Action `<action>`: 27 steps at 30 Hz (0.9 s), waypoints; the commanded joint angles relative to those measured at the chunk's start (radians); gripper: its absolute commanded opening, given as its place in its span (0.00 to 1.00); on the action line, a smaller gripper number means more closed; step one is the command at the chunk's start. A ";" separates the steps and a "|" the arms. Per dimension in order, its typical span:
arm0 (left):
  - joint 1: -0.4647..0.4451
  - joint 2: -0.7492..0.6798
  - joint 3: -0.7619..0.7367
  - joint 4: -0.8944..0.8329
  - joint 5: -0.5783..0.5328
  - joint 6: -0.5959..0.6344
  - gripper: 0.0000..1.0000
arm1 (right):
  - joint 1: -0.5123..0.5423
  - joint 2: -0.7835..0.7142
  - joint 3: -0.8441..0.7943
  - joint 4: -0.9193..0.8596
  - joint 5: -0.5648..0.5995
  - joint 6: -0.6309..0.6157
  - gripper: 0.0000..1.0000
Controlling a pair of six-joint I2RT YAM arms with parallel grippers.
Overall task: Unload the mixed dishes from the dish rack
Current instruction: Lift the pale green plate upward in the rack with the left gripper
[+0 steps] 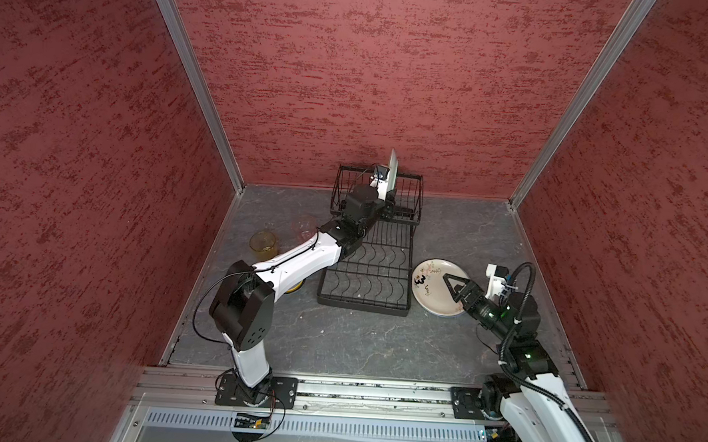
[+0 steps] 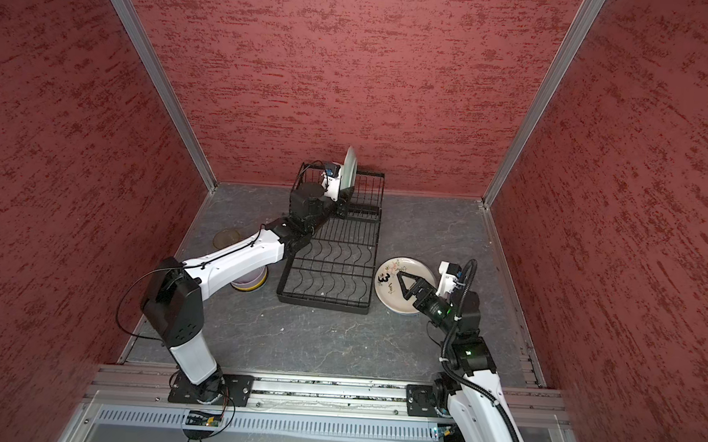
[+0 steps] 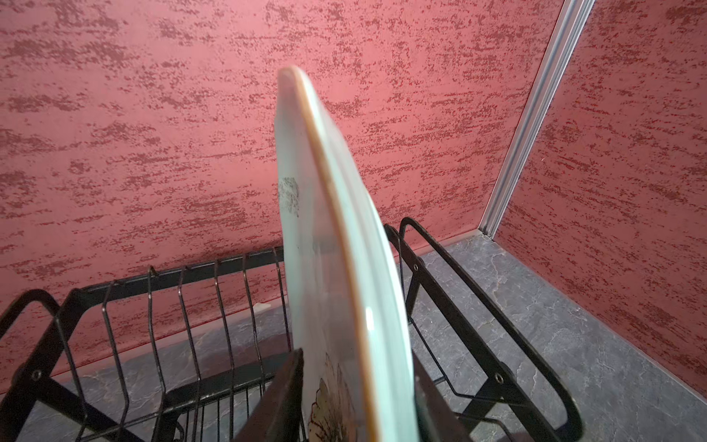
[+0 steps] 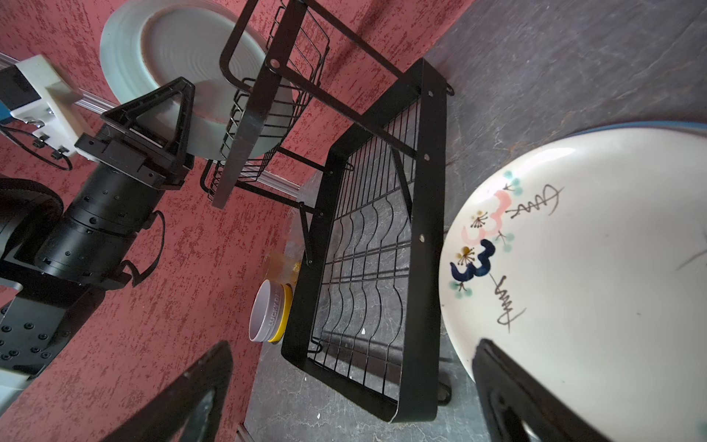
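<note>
Left end effector [image 3: 355, 398] opening around the green plate [image 3: 325, 237], upright in the raised back tier of the dish rack [image 1: 366, 272]. Right end effector [image 1: 453, 285] — jaws wide, holding nothing — hovers over a white plate [image 1: 431, 305] lying on the table [image 1: 337, 341] beside the rack.

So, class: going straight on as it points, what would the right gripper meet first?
Probably the dish rack, its side rail: the open right gripper points over the white plate toward it. Tilt is unclear, so its lower finger might graze the plate first.
</note>
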 commanded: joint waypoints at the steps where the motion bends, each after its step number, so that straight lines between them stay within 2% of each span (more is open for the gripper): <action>1: -0.007 -0.044 -0.020 0.032 -0.028 0.024 0.43 | -0.003 0.001 -0.009 0.007 0.013 -0.006 0.99; 4: -0.014 -0.050 -0.032 0.036 -0.050 0.035 0.44 | -0.002 0.005 -0.010 0.010 0.011 -0.005 0.99; 7: -0.014 -0.047 -0.035 0.043 -0.055 0.044 0.37 | -0.003 0.008 -0.010 0.012 0.010 -0.004 0.99; 9: -0.012 -0.040 -0.027 0.039 -0.053 0.048 0.28 | -0.002 0.011 -0.010 0.013 0.010 -0.004 0.99; 11: -0.014 -0.038 -0.021 0.038 -0.054 0.049 0.09 | -0.004 0.011 -0.009 0.012 0.008 -0.004 0.99; 14: -0.012 -0.028 -0.005 0.022 -0.059 0.048 0.17 | -0.003 0.011 -0.010 0.010 0.006 -0.004 0.99; 16: -0.011 -0.024 0.002 0.015 -0.061 0.049 0.19 | -0.003 0.010 -0.010 0.010 0.007 -0.003 0.99; 27: -0.014 -0.047 0.001 0.030 -0.073 0.034 0.17 | -0.003 0.013 -0.005 0.008 0.009 -0.007 0.99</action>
